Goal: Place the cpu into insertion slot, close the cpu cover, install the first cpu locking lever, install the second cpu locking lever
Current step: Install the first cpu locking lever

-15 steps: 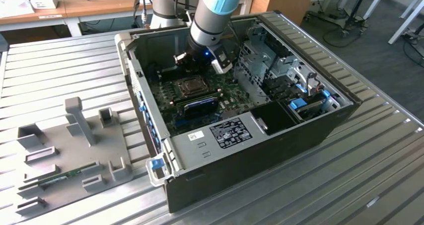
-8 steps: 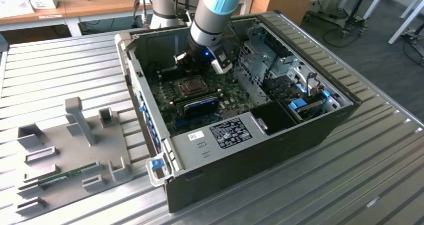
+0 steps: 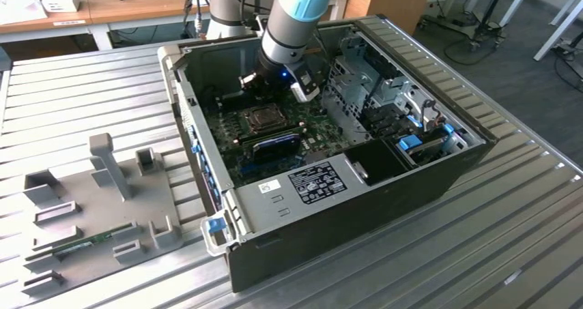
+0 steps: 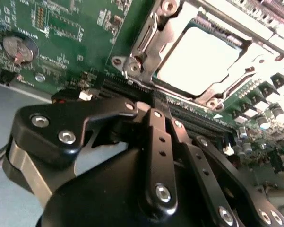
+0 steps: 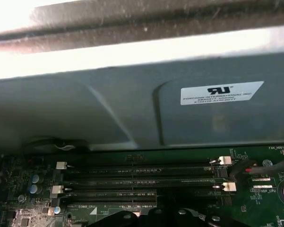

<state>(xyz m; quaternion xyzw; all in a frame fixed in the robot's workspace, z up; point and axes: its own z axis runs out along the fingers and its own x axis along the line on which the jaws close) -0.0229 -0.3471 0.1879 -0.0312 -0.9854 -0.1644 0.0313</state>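
Cpu [image 4: 198, 54] sits under its closed cpu cover [image 4: 146, 45]; gripper [image 4: 153, 109], angled down beside it, fingers clenched together.

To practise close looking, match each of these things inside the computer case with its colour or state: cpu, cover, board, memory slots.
Things:
1. cpu
2. cover
3. board
4. memory slots

Descriptions:
A. green
B. long, black, with white end clips
C. silvery frame, closed around the chip
D. pale metal square sitting in the socket

Pairs: 1-D, 2-C, 3-A, 4-B
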